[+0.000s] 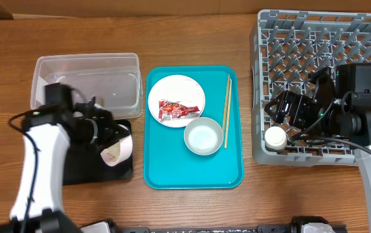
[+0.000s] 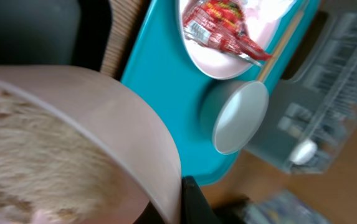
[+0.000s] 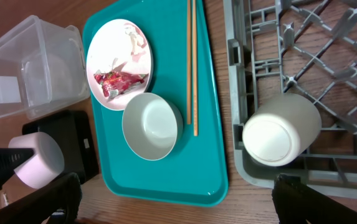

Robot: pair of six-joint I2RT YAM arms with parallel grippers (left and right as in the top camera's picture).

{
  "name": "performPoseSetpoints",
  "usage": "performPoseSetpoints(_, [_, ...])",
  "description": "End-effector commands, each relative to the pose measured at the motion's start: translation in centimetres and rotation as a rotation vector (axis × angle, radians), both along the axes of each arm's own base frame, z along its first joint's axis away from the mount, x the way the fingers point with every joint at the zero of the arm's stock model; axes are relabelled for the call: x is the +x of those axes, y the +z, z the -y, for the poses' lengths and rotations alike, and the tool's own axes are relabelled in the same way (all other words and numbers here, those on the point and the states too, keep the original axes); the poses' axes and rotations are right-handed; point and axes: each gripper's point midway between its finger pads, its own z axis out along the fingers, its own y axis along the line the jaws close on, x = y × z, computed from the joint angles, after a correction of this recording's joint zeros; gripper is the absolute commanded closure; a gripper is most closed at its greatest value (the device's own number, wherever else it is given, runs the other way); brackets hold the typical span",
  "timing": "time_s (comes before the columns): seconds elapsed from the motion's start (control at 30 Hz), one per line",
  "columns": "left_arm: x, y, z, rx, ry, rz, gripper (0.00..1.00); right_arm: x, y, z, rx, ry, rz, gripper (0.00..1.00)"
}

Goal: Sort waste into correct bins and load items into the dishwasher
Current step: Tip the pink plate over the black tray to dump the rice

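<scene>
My left gripper (image 1: 105,134) is shut on the rim of a pale pink bowl (image 1: 116,150), tilted on its side over the black tray (image 1: 81,169). In the left wrist view (image 2: 181,198) the bowl (image 2: 103,118) holds a blurred beige mass. The clear tub (image 1: 88,79) stands behind it. A small white plate (image 1: 176,97) carries the red wrapper (image 1: 176,110). A pale bowl (image 1: 203,137) and chopsticks (image 1: 226,110) lie beside it. My right gripper (image 1: 287,111) is open and empty (image 3: 181,208) over the dish rack (image 1: 327,45), near a white cup (image 1: 276,137).
The plate, pale bowl and chopsticks sit on a teal tray (image 1: 191,171) in the middle. The rack's left wall (image 3: 303,174) stands just right of the teal tray. Bare wooden table shows in front of both.
</scene>
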Motion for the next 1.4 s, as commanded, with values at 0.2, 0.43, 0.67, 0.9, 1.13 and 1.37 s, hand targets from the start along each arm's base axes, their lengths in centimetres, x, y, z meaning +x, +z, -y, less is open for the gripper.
performPoseSetpoints(0.2, [2.1, 1.3, -1.3, -0.535, -0.013, 0.246, 0.96, 0.3, 0.8, -0.1, 0.005, 0.008, 0.026, 0.0])
performPoseSetpoints(0.43, [1.9, -0.3, -2.9, -0.641, 0.06, 0.225, 0.96, 0.2, 0.7, -0.1, 0.005, 0.008, 0.022, 0.0])
performPoseSetpoints(0.67, [1.6, 0.9, -4.2, -0.639, 0.065, 0.366, 0.96, 0.2, 0.7, -0.1, 0.005, 0.008, 0.019, 0.0])
performPoseSetpoints(0.9, [1.6, 1.7, -4.3, -0.597, 0.01, 0.515, 0.96, 0.2, 0.7, -0.1, 0.005, 0.008, 0.018, 0.0])
performPoseSetpoints(1.13, [1.4, 1.2, -4.1, -0.582, -0.019, 0.505, 0.96, 0.2, 0.7, -0.1, 0.005, 0.008, 0.018, 0.0])
performPoseSetpoints(1.37, [1.2, 2.4, -3.4, -0.603, -0.008, 0.501, 0.96, 0.1, 0.7, -0.1, 0.005, 0.008, 0.015, 0.0])
